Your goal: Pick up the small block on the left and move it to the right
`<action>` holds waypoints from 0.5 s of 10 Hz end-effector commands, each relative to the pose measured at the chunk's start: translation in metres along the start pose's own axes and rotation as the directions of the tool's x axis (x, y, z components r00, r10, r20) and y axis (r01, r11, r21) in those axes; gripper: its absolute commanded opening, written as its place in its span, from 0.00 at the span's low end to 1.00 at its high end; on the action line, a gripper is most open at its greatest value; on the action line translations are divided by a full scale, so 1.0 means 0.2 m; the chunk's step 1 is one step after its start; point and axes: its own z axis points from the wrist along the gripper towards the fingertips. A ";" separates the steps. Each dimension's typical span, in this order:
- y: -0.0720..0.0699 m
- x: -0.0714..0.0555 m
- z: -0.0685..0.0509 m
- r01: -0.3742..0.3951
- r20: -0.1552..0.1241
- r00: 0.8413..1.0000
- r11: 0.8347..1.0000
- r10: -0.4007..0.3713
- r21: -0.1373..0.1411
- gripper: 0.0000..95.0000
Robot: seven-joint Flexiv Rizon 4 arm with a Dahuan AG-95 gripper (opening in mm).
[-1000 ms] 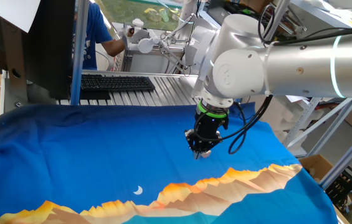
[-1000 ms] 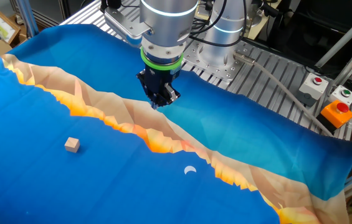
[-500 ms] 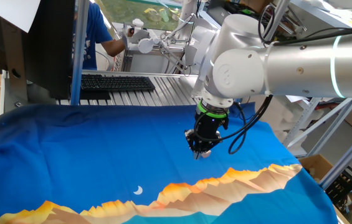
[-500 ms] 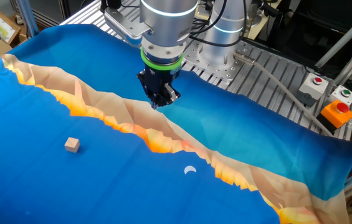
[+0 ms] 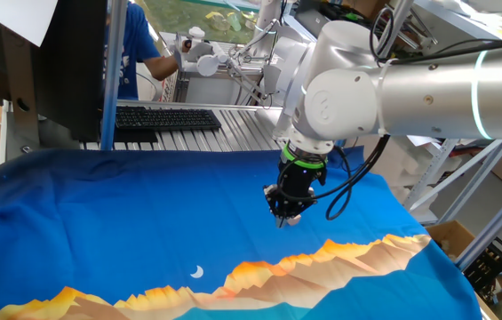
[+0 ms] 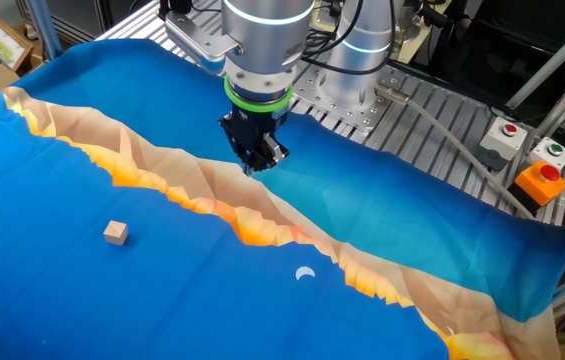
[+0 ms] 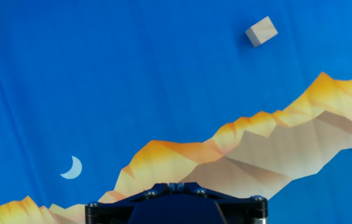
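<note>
The small block (image 6: 115, 233) is a tiny tan cube lying on the blue cloth (image 6: 82, 290), alone at the near left of the other fixed view. In the hand view it (image 7: 261, 31) lies at the top right. It shows partly, behind my gripper, in the one fixed view. My gripper (image 6: 253, 165) hangs above the cloth near the orange mountain print, well away from the block. Its jaws are together with nothing between them. It also shows in the one fixed view (image 5: 284, 218) and at the bottom edge of the hand view (image 7: 176, 185).
A white crescent-moon print (image 6: 305, 273) lies flat on the cloth. A box with red and green buttons (image 6: 507, 135) and an orange box (image 6: 541, 184) stand at the right. A keyboard (image 5: 166, 117) and a person (image 5: 135, 53) are behind the table.
</note>
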 end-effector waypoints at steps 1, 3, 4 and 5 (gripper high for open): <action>0.00 0.00 0.00 0.000 0.003 1.000 1.000 0.000 0.000 0.00; 0.00 0.00 0.00 0.012 0.005 1.000 1.000 -0.012 0.000 0.00; 0.00 0.00 0.00 0.026 0.004 1.000 1.000 -0.026 0.000 0.00; 0.00 0.00 0.00 0.028 0.005 1.000 1.000 -0.028 0.000 0.00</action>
